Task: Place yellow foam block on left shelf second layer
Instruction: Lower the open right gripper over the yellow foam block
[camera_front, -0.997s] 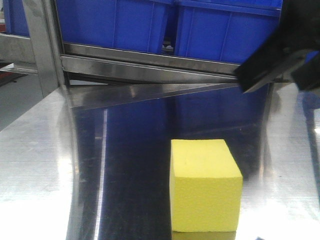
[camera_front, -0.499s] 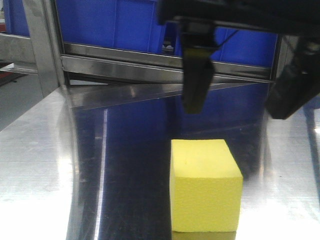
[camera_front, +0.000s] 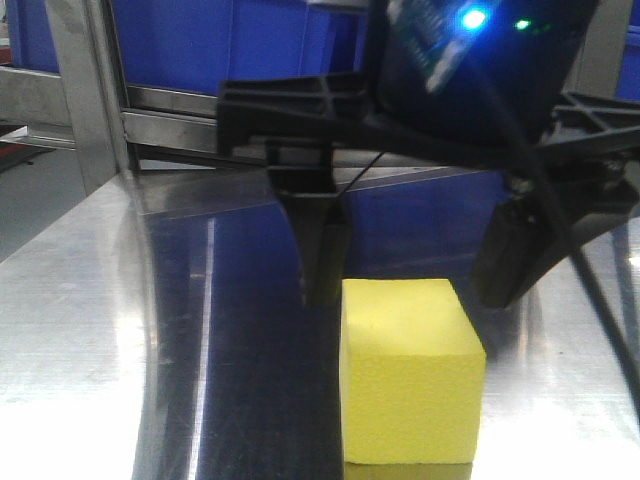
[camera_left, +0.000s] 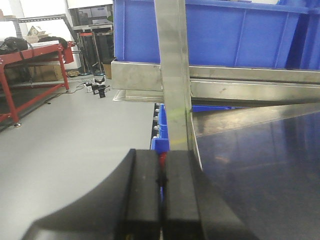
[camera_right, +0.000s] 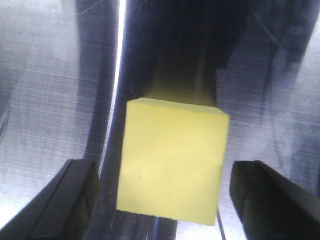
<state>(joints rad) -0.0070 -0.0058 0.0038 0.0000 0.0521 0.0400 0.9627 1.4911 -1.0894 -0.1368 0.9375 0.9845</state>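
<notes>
The yellow foam block (camera_front: 410, 370) stands on a shiny steel shelf surface (camera_front: 80, 300), low in the front view. My right gripper (camera_front: 406, 295) hangs open just above and behind it, one black finger (camera_front: 322, 250) at the block's left top corner and the other to its right. In the right wrist view the block (camera_right: 172, 160) sits between the spread fingers of the right gripper (camera_right: 165, 167), with a gap on each side. My left gripper (camera_left: 161, 170) is shut with nothing in it, off the shelf's left edge by a steel upright (camera_left: 172, 75).
Blue plastic bins (camera_front: 250, 50) sit on the steel rail above and behind the block. A steel upright (camera_front: 85, 90) stands at the left. Beyond the shelf lie a grey floor, a red-framed table (camera_left: 30, 55) and another blue bin (camera_left: 240, 30).
My right gripper came in from the upper right, swung over the shelf and dropped until its open fingers flank the block. The block has not moved.
</notes>
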